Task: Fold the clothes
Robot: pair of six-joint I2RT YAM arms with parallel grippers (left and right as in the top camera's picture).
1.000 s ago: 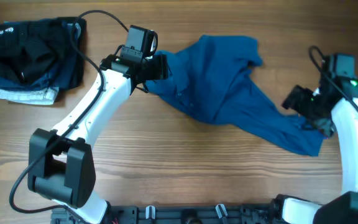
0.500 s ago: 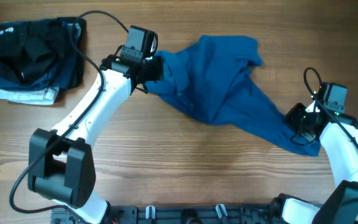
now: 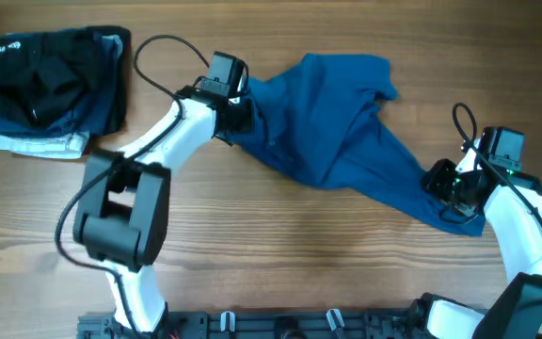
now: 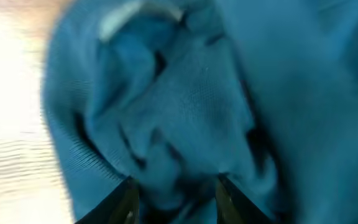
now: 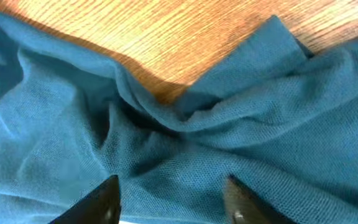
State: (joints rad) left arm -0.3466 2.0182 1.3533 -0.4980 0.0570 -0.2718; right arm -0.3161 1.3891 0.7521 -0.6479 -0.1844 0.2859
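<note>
A crumpled blue shirt (image 3: 332, 122) lies across the middle and right of the wooden table. My left gripper (image 3: 240, 108) is at the shirt's left edge and is closing on a bunch of its cloth, which fills the blurred left wrist view (image 4: 176, 124) between the fingers (image 4: 176, 199). My right gripper (image 3: 439, 181) is at the shirt's lower right end, open, with its fingertips down on the cloth (image 5: 185, 155). The right wrist view shows a fold and a corner of the shirt ahead of the fingers (image 5: 169, 202).
A stack of folded dark clothes (image 3: 55, 80) on a lighter garment sits at the far left corner. Bare wood (image 3: 299, 254) runs along the front of the table. Bare wood (image 5: 185, 37) also shows beyond the shirt in the right wrist view.
My right gripper has come down and left onto the shirt's lower right end. My left arm has swung, its gripper shifting slightly right while staying at the shirt's left edge.
</note>
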